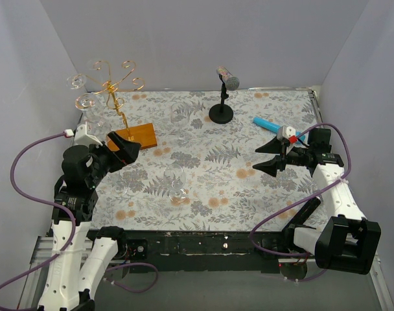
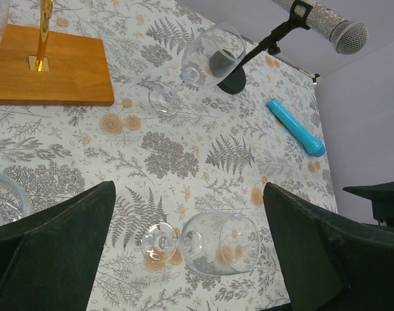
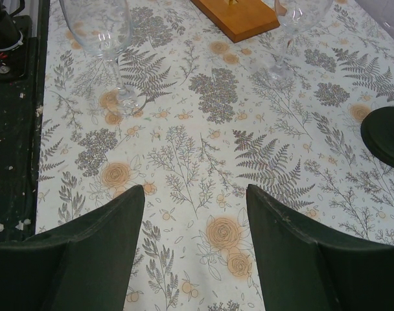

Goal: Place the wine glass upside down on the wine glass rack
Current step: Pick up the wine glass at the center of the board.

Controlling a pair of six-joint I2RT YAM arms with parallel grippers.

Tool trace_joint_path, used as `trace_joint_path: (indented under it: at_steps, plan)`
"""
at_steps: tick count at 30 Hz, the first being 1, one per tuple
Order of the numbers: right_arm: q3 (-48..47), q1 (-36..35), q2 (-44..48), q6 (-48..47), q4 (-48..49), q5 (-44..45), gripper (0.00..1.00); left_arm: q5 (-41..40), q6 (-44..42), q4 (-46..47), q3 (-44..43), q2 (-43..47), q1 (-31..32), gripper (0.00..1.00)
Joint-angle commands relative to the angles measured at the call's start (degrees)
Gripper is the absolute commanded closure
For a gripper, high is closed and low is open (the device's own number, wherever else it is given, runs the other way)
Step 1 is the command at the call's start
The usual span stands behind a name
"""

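tbl (image 1: 249, 194) | rack (image 1: 140, 134) | near glass (image 1: 177, 183) | far glass (image 1: 184, 109) | mic stand (image 1: 221, 114) | blue tube (image 1: 267, 123)

In the top view, the left hand (image 1: 127, 154) covers the near corner of the wine glass rack (image 1: 140, 134), and the clear glasses hung on its arms are too faint to outline. The left wrist view cuts the rack's stem and base at the top and left edges. A glass (image 2: 1, 197) at the left edge shows only part of its bowl, and its support cannot be told. The farther wine glass (image 2: 213, 57) screens part of the microphone stand (image 2: 234, 84). In the right wrist view, the nearer wine glass (image 3: 100, 29) and the farther one lose their rims to the top edge, and the stand's round foot runs off the right edge.
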State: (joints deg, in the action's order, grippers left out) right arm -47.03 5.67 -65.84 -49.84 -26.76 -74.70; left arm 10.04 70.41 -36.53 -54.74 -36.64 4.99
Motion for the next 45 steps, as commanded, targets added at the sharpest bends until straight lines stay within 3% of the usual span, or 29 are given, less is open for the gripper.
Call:
trace_joint_path:
  at_steps: [1, 32, 38, 45]
  plan:
    - [0.18, 0.3, 0.63, 0.1, 1.63, -0.8, 0.28, -2.57, -1.42, -2.66, -1.33, -0.53, 0.1, 0.02]
    - [0.09, 0.22, -0.43, 1.24, 2.24, -0.36, 0.28, -2.75, -2.82, -6.8, -5.02, -3.35, 0.1, 0.02]
    - [0.09, 0.3, -0.43, 1.15, 2.15, -0.45, 0.28, -8.02, -2.12, -7.94, -6.69, -3.78, 0.1, 0.02]
    - [0.0, 0.22, 0.1, 1.15, 2.06, -0.01, 0.28, -6.44, -3.09, -10.83, -8.28, -7.3, 0.1, 0.02]
